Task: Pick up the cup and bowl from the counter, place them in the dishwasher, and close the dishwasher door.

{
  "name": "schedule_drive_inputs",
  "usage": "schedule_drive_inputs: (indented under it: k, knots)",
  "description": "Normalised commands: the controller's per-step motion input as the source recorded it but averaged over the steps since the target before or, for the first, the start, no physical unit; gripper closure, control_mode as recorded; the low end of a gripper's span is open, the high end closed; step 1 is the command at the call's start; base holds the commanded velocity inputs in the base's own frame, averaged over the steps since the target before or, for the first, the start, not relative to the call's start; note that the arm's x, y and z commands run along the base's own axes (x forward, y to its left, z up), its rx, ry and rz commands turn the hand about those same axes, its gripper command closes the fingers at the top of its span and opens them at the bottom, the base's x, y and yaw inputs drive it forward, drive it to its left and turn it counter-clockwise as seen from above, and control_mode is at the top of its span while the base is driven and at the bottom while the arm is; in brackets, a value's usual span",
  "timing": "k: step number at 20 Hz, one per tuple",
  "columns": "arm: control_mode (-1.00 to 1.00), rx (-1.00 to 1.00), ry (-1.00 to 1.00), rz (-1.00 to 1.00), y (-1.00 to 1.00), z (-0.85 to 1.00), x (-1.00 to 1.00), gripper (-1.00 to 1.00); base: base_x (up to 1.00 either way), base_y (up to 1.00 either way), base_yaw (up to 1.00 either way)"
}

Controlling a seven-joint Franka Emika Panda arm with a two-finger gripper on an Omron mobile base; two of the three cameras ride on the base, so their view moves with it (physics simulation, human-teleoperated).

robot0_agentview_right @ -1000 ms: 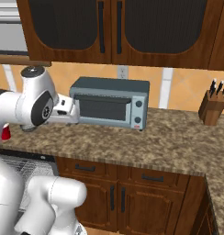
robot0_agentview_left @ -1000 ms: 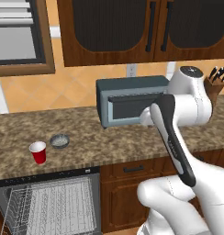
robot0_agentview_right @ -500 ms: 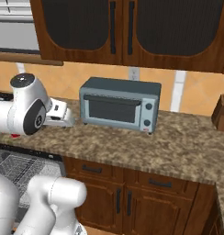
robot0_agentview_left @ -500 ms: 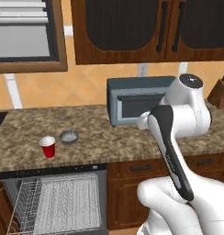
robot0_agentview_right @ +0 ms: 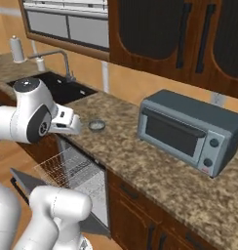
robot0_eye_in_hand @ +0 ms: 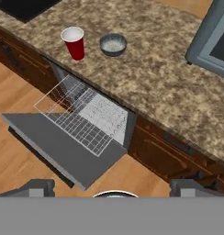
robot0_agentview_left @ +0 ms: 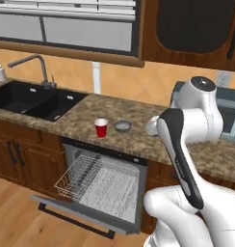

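The red cup (robot0_agentview_left: 101, 128) (robot0_eye_in_hand: 74, 42) stands upright on the brown granite counter (robot0_agentview_left: 76, 118) (robot0_eye_in_hand: 159, 78), just above the dishwasher. A small grey bowl (robot0_agentview_left: 123, 126) (robot0_agentview_right: 96, 125) (robot0_eye_in_hand: 113, 44) sits close to the cup, on the toaster-oven side. The dishwasher door (robot0_agentview_left: 73, 210) (robot0_eye_in_hand: 49, 140) lies folded down, and the white wire rack (robot0_agentview_left: 97, 181) (robot0_eye_in_hand: 86, 114) is pulled out over it. My gripper (robot0_eye_in_hand: 113, 188) hangs open and empty, high above the floor in front of the door and well short of both dishes.
A dark double sink (robot0_agentview_left: 35, 99) with a faucet (robot0_agentview_left: 35, 65) lies left of the dishwasher. The grey toaster oven (robot0_agentview_right: 189, 132) (robot0_eye_in_hand: 212, 41) stands at the back of the counter to the right. Wood cabinets flank the dishwasher.
The base has turned left, so the whole scene has slid right and the sink has come into view. The cup and bowl stay in place. The gripper stays open.
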Motion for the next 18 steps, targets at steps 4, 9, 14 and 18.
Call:
schedule_drive_inputs:
  k: [4,9,14,18]
  knots:
    - [1.00,0.00,0.00,0.00,0.00,0.00,0.00,-1.00,0.00,-0.98,0.31]
    - [1.00,0.00,0.00,0.00,0.00,0.00,0.00,-1.00,0.51,-0.20,0.34]
    - [1.00,0.00,0.00,0.00,0.00,0.00,0.00,-1.00,0.44,0.20,0.27]
    - [1.00,0.00,0.00,0.00,0.00,0.00,0.00,-1.00,0.10,0.49,0.31]
